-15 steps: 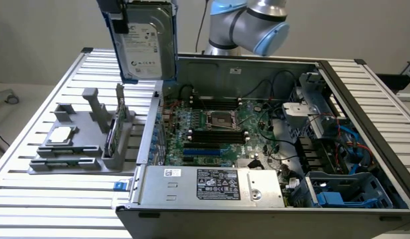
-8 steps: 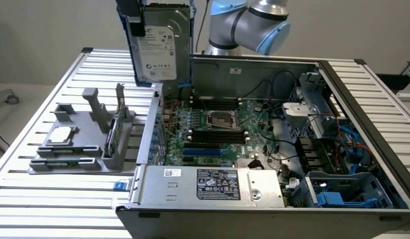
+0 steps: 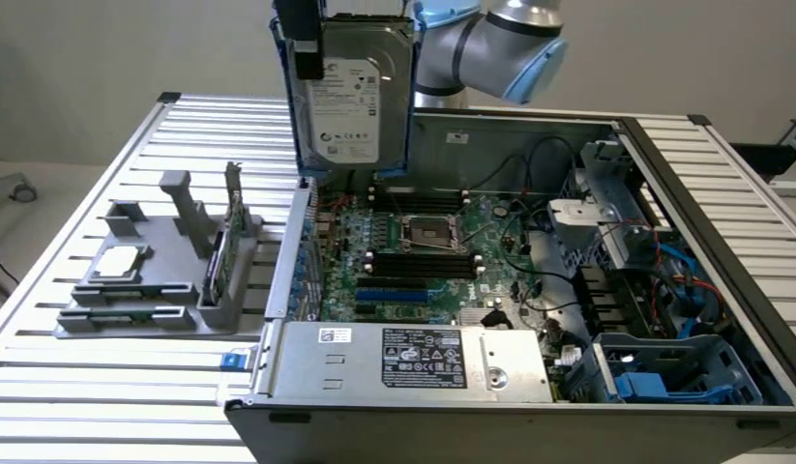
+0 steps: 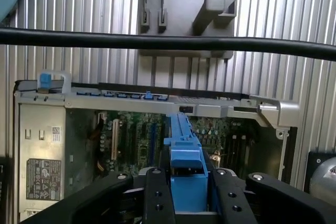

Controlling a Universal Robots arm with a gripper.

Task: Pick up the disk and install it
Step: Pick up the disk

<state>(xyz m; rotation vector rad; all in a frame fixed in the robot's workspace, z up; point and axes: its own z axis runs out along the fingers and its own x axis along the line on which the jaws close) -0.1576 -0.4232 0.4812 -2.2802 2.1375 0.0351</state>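
- Exterior view's left: a grey holder [image 3: 139,290] sits on the slatted bench [image 3: 101,396]. It carries a small square chip [image 3: 120,261] and a green card [image 3: 219,259] standing on edge. Neither belongs to my step.
- Left of centre: the disk [image 3: 352,97] hangs upright in the air in its blue carrier, label facing the camera, above the far-left corner of the open computer case [image 3: 527,145] and touching nothing below.
- My gripper [image 4: 191,198] is clamped on the disk. In the wrist view one black finger [image 4: 157,198] lies on each side of the blue carrier edge.
- Judgement: the step in hand is carrying the disk over the case. It is done well if the grip is firm and square, the disk is level, and its lower edge stays clear of the case wall.
- Centre: the circuit board [image 3: 424,251] and its loose cables lie below, and should not be brushed.
- Exterior view's right: a blue drive bay [image 3: 668,372] lies in the near corner, well apart from the disk.
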